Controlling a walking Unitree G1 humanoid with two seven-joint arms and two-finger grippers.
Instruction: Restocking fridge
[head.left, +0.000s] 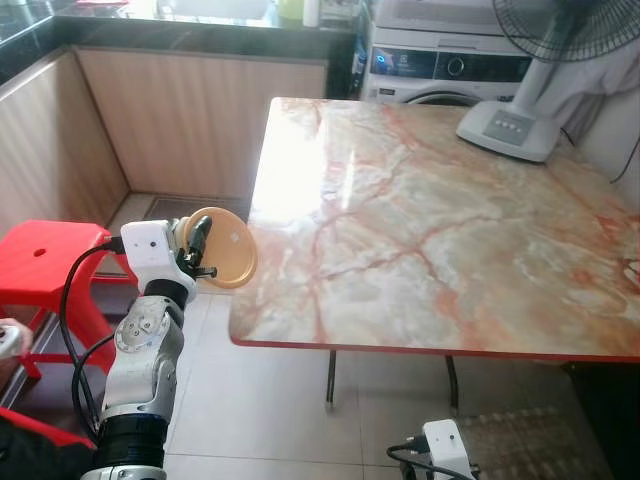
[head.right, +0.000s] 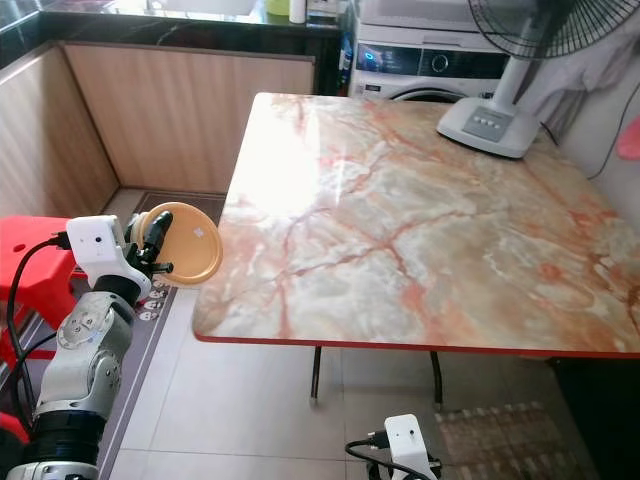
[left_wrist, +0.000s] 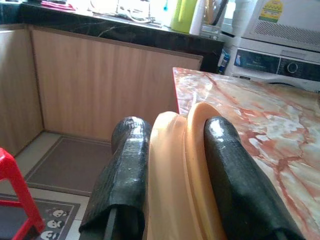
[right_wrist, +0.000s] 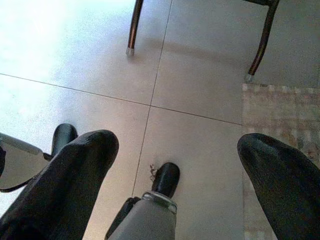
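Left claw (head.left: 200, 250) pinches a tan plate (head.left: 228, 247) beside the marble table (head.left: 440, 230).

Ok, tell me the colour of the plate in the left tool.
The plate is pale orange, almost peach, clearest in the right eye view.

I see the marble table (head.left: 420, 230) across the centre and right of the frame, red-edged, pink-veined, with glare at its upper left. A fan (head.left: 510, 125) stands on its upper right corner. Below it, tiled floor (head.left: 270, 400) with a mat (head.left: 520, 440) at lower right.
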